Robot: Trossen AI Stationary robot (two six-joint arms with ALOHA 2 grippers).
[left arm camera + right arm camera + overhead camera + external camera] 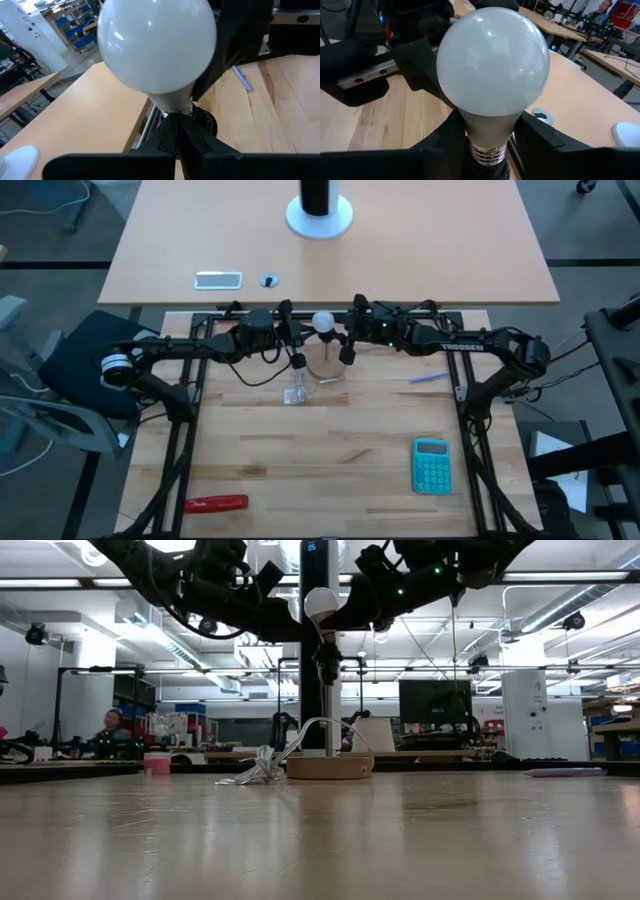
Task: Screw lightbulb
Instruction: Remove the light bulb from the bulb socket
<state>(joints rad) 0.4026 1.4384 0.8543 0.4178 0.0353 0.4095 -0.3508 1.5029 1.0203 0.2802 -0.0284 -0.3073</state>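
The white lightbulb (pixel 322 322) is held high above the table's far middle, globe up, with its grey neck and metal thread (pixel 487 150) pointing down. Below it in the low view is a black socket (pixel 327 660) on top of a metal pole, and a pale cord arcs down to the round wooden disc (pixel 328 768) on the table. My left gripper (pixel 178 127) comes in from the left and is shut right under the bulb's neck. My right gripper (pixel 490 137) comes in from the right, with one finger on each side of the neck. My left gripper is shut just below the bulb, by the black socket (pixel 205 121), coming nearly level from the table's left. Its own fingers hide what lies between them, so I cannot tell which part it has. The socket sits on its pole above the table. My right gripper has the bulb's grey neck (pixel 490 125) between its two fingers (pixel 451 135), just above the thread. It comes nearly level from the table's right. The bulb stands upright, globe up, clear of the table.
A bundled pale cord (pixel 295 394) lies just left of the disc. A pale pen (pixel 430 377), a teal calculator (pixel 432 465) and a red tool (pixel 215 503) lie on the near table. On the far table stand a black-and-white cylinder (pixel 320 215) and a flat silver thing (pixel 218 279).
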